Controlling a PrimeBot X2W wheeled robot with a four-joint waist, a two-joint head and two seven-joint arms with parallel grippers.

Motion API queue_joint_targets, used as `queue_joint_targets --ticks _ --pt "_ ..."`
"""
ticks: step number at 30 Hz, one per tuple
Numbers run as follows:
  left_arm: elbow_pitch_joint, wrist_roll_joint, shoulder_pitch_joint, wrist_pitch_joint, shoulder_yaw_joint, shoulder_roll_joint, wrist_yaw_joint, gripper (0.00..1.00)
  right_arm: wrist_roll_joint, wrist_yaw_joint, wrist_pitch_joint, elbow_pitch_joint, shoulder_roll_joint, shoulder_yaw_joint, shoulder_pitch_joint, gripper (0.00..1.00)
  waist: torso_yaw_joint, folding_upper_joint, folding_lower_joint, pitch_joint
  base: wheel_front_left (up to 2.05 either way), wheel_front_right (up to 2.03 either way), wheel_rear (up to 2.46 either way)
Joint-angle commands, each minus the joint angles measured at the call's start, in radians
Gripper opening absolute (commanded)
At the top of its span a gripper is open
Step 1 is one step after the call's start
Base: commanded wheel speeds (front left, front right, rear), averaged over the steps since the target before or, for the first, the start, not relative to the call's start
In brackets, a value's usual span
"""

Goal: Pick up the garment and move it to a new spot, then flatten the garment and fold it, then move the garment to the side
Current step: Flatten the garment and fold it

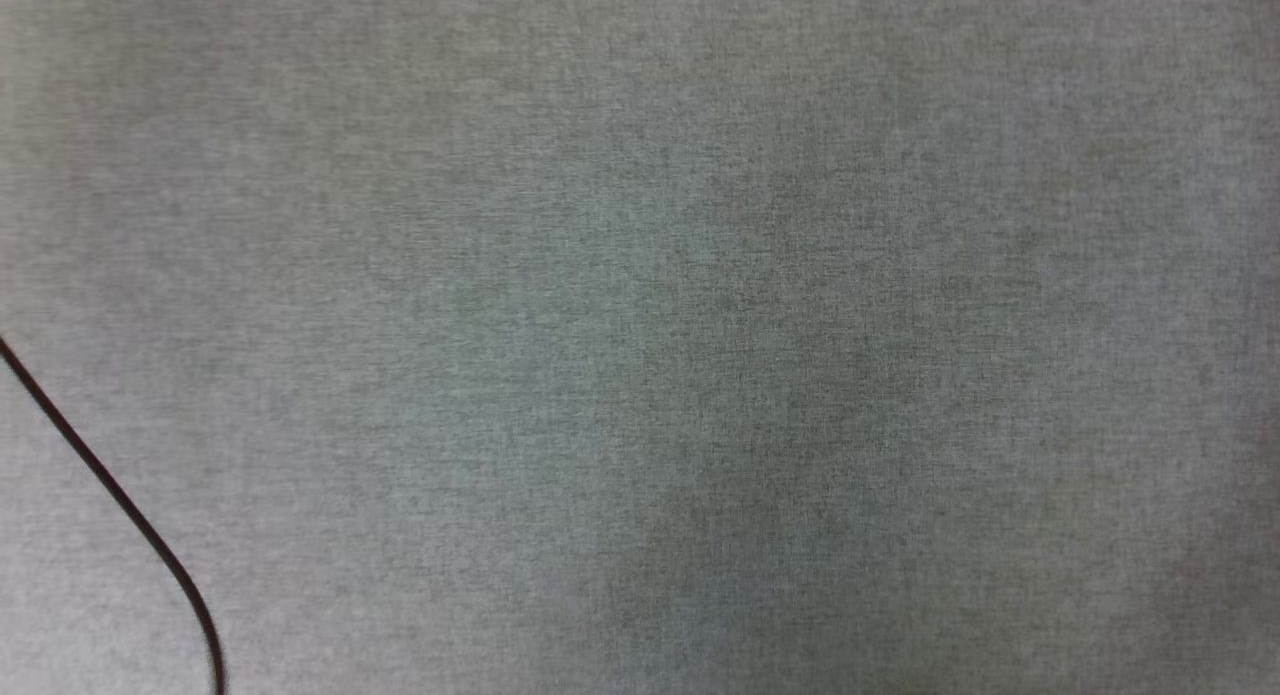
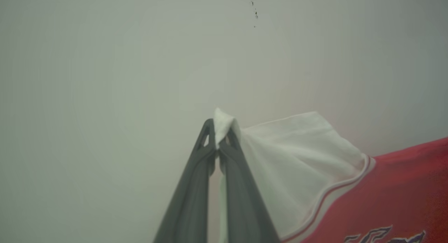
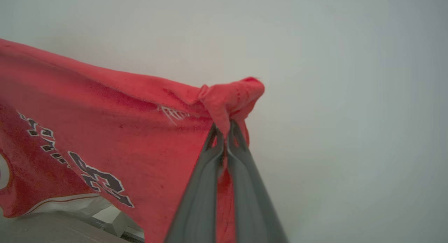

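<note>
The garment is a red jersey with a white sleeve and striped seam, held up in the air. In the left wrist view my left gripper is shut on the tip of the white sleeve. In the right wrist view my right gripper is shut on a bunched red corner of the garment; the dark-and-white print shows on the hanging cloth. The red cloth stretches sideways from each gripper, against a plain pale background.
The head view looks down on a grey cloth-covered surface. A thin black cable curves across its lower left corner. In the right wrist view a grey surface edge lies below the hanging cloth.
</note>
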Motion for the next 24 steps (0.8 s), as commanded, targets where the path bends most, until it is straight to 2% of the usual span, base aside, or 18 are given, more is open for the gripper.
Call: queue_joint_targets --ticks 1,8,12,13,14,24 --pt "0.008 -0.013 0.051 -0.021 -0.008 -0.016 -0.004 0.00 0.005 -0.001 -0.022 0.021 -0.002 0.017 0.045 0.00 0.009 0.0000 -0.0003 -0.013 0.00 0.00 0.00" --pt "-0.012 -0.056 0.313 -0.071 -0.052 -0.082 -0.003 0.00 0.050 -0.001 -0.074 0.089 -0.014 0.086 0.192 0.00 0.032 0.0000 -0.0003 -0.080 0.00 0.00 0.00" --pt "-0.074 -0.062 0.527 -0.083 -0.077 -0.099 0.030 0.00 0.102 -0.001 -0.108 0.111 -0.027 0.125 0.322 0.00 0.038 0.0000 -0.0003 -0.145 0.00 0.00 0.00" --pt "-0.122 -0.073 0.628 -0.087 -0.081 -0.094 0.049 0.00 0.135 -0.001 -0.116 0.108 -0.038 0.142 0.381 0.00 0.042 0.0000 -0.0003 -0.180 0.00 0.00 0.00" --pt "-0.122 -0.073 0.628 -0.087 -0.081 -0.094 0.049 0.00 0.135 -0.001 -0.116 0.108 -0.038 0.142 0.381 0.00 0.042 0.0000 -0.0003 -0.180 0.00 0.00 0.00" --pt "-0.339 -0.139 1.106 -0.042 -0.124 -0.014 0.135 0.00 0.334 -0.001 -0.092 0.032 -0.143 0.278 0.737 0.00 0.061 0.0000 -0.0003 -0.363 0.00 0.00 0.00"
